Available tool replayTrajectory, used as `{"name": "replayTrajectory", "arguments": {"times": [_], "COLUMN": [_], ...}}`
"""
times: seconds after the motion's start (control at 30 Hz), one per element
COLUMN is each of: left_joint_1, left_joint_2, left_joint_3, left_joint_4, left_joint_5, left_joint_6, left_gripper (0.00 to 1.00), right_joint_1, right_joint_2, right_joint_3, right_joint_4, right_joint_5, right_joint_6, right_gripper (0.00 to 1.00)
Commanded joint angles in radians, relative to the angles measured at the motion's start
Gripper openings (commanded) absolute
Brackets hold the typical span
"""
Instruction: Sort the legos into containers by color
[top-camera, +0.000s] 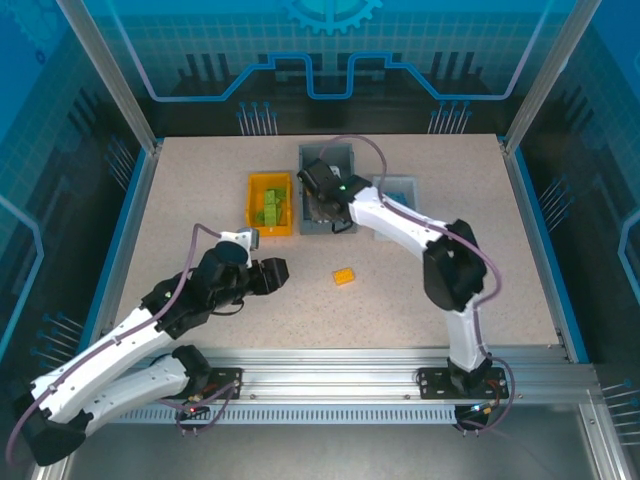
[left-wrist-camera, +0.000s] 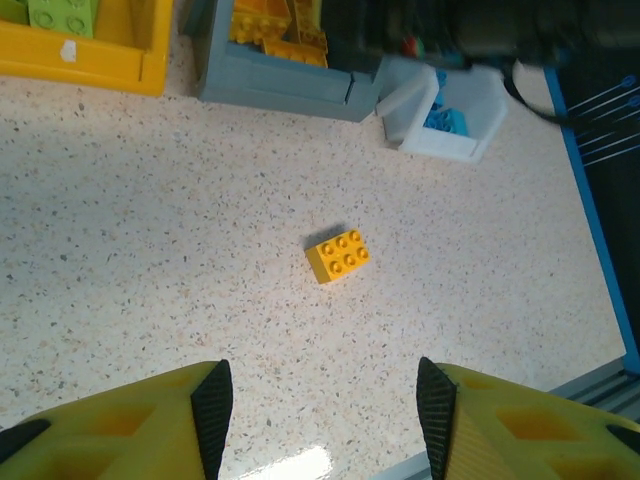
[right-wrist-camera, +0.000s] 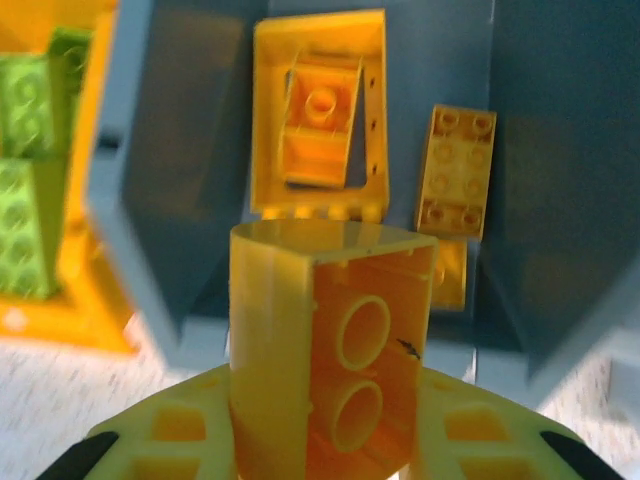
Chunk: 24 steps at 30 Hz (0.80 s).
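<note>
My right gripper (top-camera: 322, 186) hangs over the dark grey bin (top-camera: 318, 160), shut on an orange brick (right-wrist-camera: 330, 350) whose hollow underside faces the camera. Below it in that bin (right-wrist-camera: 190, 170) lie a flat orange frame (right-wrist-camera: 372, 110) and another orange brick (right-wrist-camera: 457, 172). One orange brick (top-camera: 344, 276) lies alone on the table, also in the left wrist view (left-wrist-camera: 338, 256). My left gripper (top-camera: 275, 274) stands open to the left of it, nothing between the fingers (left-wrist-camera: 212, 410). Lime green bricks (top-camera: 270, 207) fill the yellow-orange bin (top-camera: 254, 212). Blue bricks (left-wrist-camera: 447, 122) sit in the white bin (left-wrist-camera: 445, 145).
The three bins stand in a row at the back middle of the table (top-camera: 200, 200). A blue rail (left-wrist-camera: 590, 220) and metal frame border the table on the right and near edges. Speckled tabletop lies open around the lone brick.
</note>
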Motion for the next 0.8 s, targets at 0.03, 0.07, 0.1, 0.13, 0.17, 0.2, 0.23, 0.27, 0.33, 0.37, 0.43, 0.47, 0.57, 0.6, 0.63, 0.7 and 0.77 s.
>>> {"name": "replayTrajectory", "arguments": {"times": [0.03, 0.07, 0.1, 0.13, 0.17, 0.2, 0.23, 0.27, 0.33, 0.37, 0.43, 0.47, 0.57, 0.6, 0.63, 0.7, 0.77], "left_joint_1": [-0.004, -0.004, -0.004, -0.003, -0.004, -0.005, -0.004, -0.005, -0.005, -0.004, -0.004, -0.004, -0.004, -0.005, -0.004, -0.005, -0.005], "left_joint_2": [0.015, 0.017, 0.019, 0.023, 0.028, 0.033, 0.037, 0.041, 0.046, 0.047, 0.053, 0.055, 0.071, 0.079, 0.088, 0.115, 0.158], "left_joint_3": [0.004, 0.0, -0.001, -0.002, -0.002, 0.0, 0.001, 0.0, 0.001, -0.001, -0.005, -0.008, -0.021, -0.028, -0.036, -0.051, -0.063], "left_joint_4": [0.043, 0.047, 0.05, 0.052, 0.054, 0.054, 0.054, 0.054, 0.051, 0.049, 0.051, 0.054, 0.071, 0.079, 0.089, 0.11, 0.134], "left_joint_5": [0.026, 0.027, 0.026, 0.028, 0.03, 0.033, 0.036, 0.038, 0.041, 0.04, 0.045, 0.046, 0.055, 0.059, 0.062, 0.069, 0.08], "left_joint_6": [-0.008, -0.009, -0.01, -0.009, -0.007, -0.005, -0.004, -0.002, 0.001, 0.004, 0.006, 0.009, 0.01, 0.013, 0.016, 0.025, 0.045], "left_gripper": [0.55, 0.55, 0.55, 0.56, 0.55, 0.55, 0.56, 0.56, 0.56, 0.56, 0.57, 0.57, 0.57, 0.57, 0.56, 0.56, 0.56], "right_joint_1": [-0.051, -0.064, -0.075, -0.085, -0.094, -0.099, -0.103, -0.103, -0.103, -0.103, -0.102, -0.1, -0.083, -0.075, -0.066, -0.049, -0.036], "right_joint_2": [0.135, 0.174, 0.21, 0.256, 0.302, 0.336, 0.373, 0.403, 0.436, 0.439, 0.418, 0.4, 0.339, 0.317, 0.296, 0.255, 0.194], "right_joint_3": [0.227, 0.284, 0.333, 0.387, 0.444, 0.492, 0.546, 0.596, 0.661, 0.673, 0.664, 0.652, 0.608, 0.6, 0.591, 0.573, 0.54], "right_joint_4": [-0.18, -0.206, -0.229, -0.253, -0.272, -0.289, -0.305, -0.318, -0.34, -0.339, -0.322, -0.309, -0.263, -0.252, -0.243, -0.23, -0.219], "right_joint_5": [0.055, 0.054, 0.05, 0.045, 0.03, 0.019, 0.011, 0.005, 0.007, 0.005, 0.0, -0.008, -0.018, -0.022, -0.023, -0.021, -0.016], "right_joint_6": [-0.012, -0.012, -0.013, -0.015, -0.027, -0.036, -0.051, -0.068, -0.087, -0.09, -0.091, -0.091, -0.096, -0.096, -0.094, -0.087, -0.069], "right_gripper": [0.32, 0.32, 0.32, 0.33, 0.34, 0.36, 0.4, 0.46, 0.56, 0.58, 0.6, 0.6, 0.58, 0.56, 0.53, 0.46, 0.37]}}
